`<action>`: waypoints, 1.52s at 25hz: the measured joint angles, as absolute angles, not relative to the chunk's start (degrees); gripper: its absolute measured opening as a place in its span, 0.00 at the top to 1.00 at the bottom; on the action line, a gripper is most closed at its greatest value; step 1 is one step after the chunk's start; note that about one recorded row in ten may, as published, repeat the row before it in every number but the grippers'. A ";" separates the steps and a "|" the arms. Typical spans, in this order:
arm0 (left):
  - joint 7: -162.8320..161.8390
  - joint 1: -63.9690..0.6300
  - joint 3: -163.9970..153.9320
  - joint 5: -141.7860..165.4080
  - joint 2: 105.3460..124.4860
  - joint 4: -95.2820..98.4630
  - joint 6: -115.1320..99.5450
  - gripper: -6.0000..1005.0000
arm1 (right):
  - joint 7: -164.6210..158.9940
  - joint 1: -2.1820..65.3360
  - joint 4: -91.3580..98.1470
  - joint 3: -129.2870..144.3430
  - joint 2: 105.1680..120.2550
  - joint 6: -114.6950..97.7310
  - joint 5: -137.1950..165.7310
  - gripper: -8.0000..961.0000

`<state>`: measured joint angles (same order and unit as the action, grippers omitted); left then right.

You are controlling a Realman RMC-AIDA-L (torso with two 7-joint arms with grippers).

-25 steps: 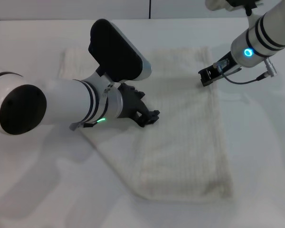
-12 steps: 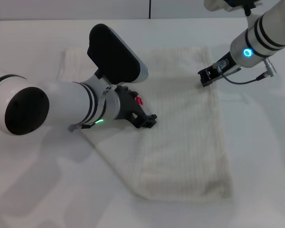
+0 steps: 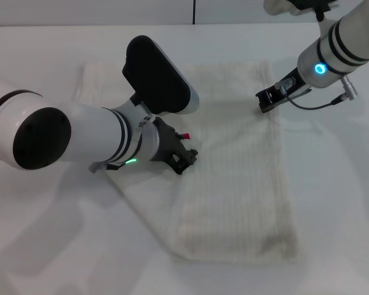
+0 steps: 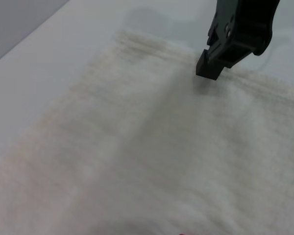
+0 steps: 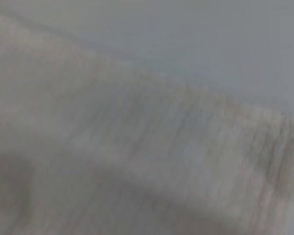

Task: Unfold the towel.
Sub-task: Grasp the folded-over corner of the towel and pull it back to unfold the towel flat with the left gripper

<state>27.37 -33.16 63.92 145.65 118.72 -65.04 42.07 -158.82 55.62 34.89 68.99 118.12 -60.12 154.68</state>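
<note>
The soft, floppy towel [image 3: 234, 178] is best pinched at an edge (right gripper [image 3: 265, 100] is shut at one; left gripper [image 3: 183, 161] jaws are open, whether closing cannot be told).

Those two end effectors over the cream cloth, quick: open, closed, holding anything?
Left end effector: on the cream-white ribbed towel; open, whether closing or gripping cannot be told.
Right end effector: at the towel's right edge; closed, grip cannot be told.

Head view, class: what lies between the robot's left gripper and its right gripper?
Only the cream-white ribbed towel spans from the left gripper to the right gripper; nothing rests on it, as the head view shows.
</note>
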 joint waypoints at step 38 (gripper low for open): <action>2.73 -25.54 68.21 165.61 118.30 -96.13 78.93 0.92 | -158.82 54.98 34.62 69.25 118.12 -59.96 155.25 0.99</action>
